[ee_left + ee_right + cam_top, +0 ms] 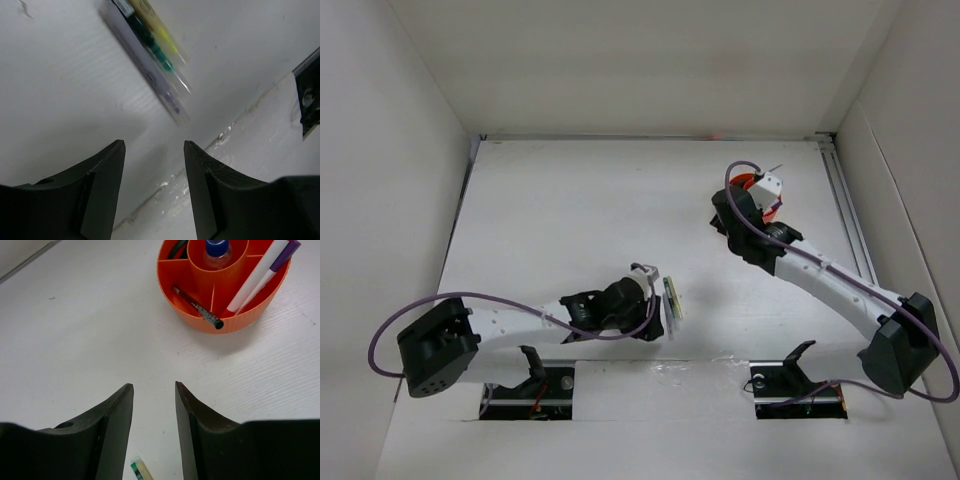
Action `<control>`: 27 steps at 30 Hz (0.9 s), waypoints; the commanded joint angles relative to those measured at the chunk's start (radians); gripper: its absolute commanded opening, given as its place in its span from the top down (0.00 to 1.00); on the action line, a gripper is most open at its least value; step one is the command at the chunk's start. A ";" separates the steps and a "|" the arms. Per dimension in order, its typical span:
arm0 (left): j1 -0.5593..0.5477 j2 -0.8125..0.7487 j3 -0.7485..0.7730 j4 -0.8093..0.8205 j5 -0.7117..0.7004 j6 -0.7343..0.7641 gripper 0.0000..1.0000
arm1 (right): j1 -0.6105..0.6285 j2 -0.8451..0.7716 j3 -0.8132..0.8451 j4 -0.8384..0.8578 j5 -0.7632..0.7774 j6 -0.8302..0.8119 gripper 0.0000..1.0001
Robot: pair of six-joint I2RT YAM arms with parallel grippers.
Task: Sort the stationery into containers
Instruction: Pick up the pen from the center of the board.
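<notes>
White tabletop (580, 200) filled most of the top view, walled on 3 sides. Left arm (510, 325) ran from lower left toward bottom centre; right arm (820, 275) ran from lower right up to the upper right. Left gripper (154, 145) had its jaws apart w/ nothing between them, over bare tabletop. Right gripper (154, 386) was likewise apart & empty. Orange holder (240, 322) stood at the upper right of the right wrist view, well apart from the gripper tips; in the top view it was mostly hidden behind the right wrist. A bunch of pens (150, 55) lay side by side at top centre of the left wrist view, blurred: one lilac-white, one green, one yellow. In the top view they lay just right of the left gripper. Inside the holder, a white barrel w/ purple end (260, 275) leaned in the right-hand outer compartment (one pen or two, couldn't tell). A black pen (197, 307) w/ dark tip lay in the near compartment, tip over the rim. A small clear bottle (217, 252) w/ blue cap stood in the inner ring. A green & cream pen end (139, 471) showed at the bottom edge of that view
</notes>
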 commanded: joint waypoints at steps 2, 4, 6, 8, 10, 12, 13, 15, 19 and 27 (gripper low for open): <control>-0.141 0.097 0.135 -0.120 -0.108 -0.093 0.53 | 0.005 -0.065 -0.021 0.075 -0.059 -0.008 0.55; -0.187 0.172 0.190 -0.158 -0.142 -0.125 0.51 | 0.005 -0.074 -0.031 0.085 -0.068 -0.008 0.55; -0.223 0.220 0.221 -0.168 -0.167 -0.138 0.51 | 0.005 -0.086 -0.043 0.098 -0.091 -0.008 0.55; -0.233 0.264 0.243 -0.168 -0.176 -0.149 0.51 | 0.005 -0.097 -0.054 0.109 -0.112 -0.017 0.55; -0.234 0.273 0.257 -0.177 -0.210 -0.160 0.51 | 0.005 -0.106 -0.054 0.109 -0.122 -0.017 0.55; -0.234 0.298 0.284 -0.191 -0.260 -0.169 0.51 | 0.005 -0.117 -0.064 0.109 -0.122 -0.028 0.55; -0.234 0.307 0.293 -0.206 -0.273 -0.178 0.51 | 0.005 -0.126 -0.074 0.120 -0.131 -0.028 0.55; -0.234 0.333 0.318 -0.217 -0.297 -0.179 0.51 | 0.005 -0.137 -0.074 0.120 -0.131 -0.028 0.55; -0.234 0.390 0.356 -0.247 -0.331 -0.179 0.52 | -0.008 -0.157 -0.092 0.129 -0.152 -0.028 0.54; -0.255 0.490 0.422 -0.355 -0.402 -0.178 0.73 | -0.027 -0.205 -0.101 0.138 -0.186 -0.028 0.52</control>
